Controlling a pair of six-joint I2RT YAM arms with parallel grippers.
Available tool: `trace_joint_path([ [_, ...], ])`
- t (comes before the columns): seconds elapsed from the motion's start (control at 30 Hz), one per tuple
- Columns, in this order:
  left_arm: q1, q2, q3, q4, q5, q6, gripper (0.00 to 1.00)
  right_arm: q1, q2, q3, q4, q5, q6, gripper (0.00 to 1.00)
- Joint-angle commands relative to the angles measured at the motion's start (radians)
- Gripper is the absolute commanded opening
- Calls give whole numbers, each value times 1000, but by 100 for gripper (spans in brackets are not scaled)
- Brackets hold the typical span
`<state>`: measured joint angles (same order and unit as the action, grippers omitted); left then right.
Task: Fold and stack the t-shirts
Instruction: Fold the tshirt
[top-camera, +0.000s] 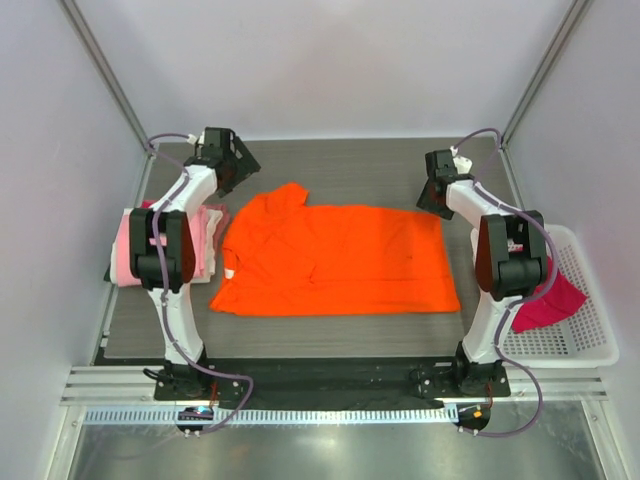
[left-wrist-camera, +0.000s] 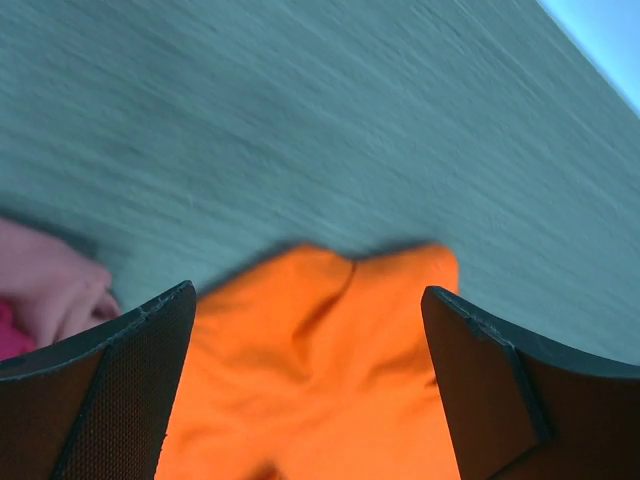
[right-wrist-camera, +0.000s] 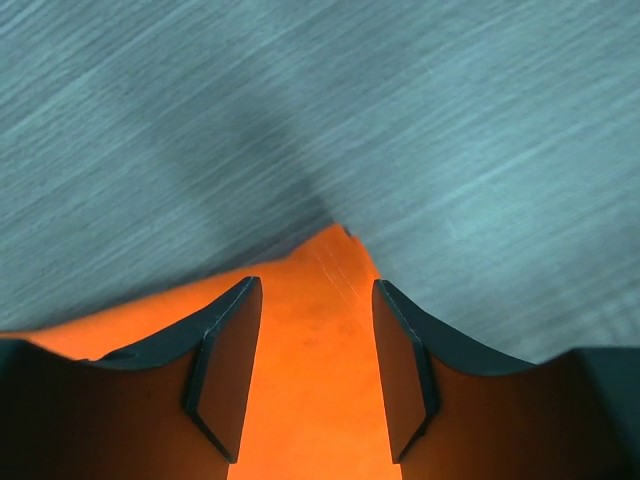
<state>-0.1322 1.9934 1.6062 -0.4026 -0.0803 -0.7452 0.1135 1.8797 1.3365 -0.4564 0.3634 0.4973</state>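
- Left gripper: jaws wide, empty, over the sleeve of the orange t-shirt, which lies flat mid-bench. If you catch only the sleeve, it'll bunch.
- Right gripper: half-spread, empty, straddling the shirt's corner toward the bench's far-right corner. A shallow pinch likely slips.

Bright even light, blurred wrist views.

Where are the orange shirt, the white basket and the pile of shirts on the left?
orange shirt (top-camera: 340, 260): overhead view, middle of its body.
white basket (top-camera: 570, 338): overhead view, bare lattice floor near the front.
pile of shirts (top-camera: 125, 250): overhead view, pink left edge beside the arm.
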Motion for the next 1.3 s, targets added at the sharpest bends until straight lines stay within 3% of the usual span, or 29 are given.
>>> trace_joint_path([
  [0.0,28,65,80,11,57,15,94,-14,27,50,42,-52,-17,54],
  [0.2,28,157,107,42,114,55,94,-14,47,15,79,-63,-22,60],
  [0.33,29,182,109,38,132,78,90,-17,67,18,91,-122,-19,57],
  [0.37,31,188,104,38,137,81,87,-15,67,13,97,-156,-20,51],
  [0.47,37,206,107,41,171,89,80,-15,47,-13,124,-184,-20,46],
  [0.53,45,229,121,39,217,87,78,-15,26,-31,134,-181,-20,46],
  [0.67,49,254,135,35,304,84,62,-17,9,-51,150,-205,-17,45],
  [0.83,49,236,103,50,413,83,50,-23,10,-68,168,-260,-14,43],
  [1.0,51,214,57,159,453,58,27,-41,-4,-77,182,-279,-2,21],
  [1.03,51,217,57,169,453,55,22,-44,-4,-79,182,-277,1,10],
  [1.1,52,212,51,198,453,47,3,-52,-13,-83,182,-271,9,2],
  [1.27,63,118,-34,297,399,46,0,-64,-33,-76,186,-241,15,1],
])
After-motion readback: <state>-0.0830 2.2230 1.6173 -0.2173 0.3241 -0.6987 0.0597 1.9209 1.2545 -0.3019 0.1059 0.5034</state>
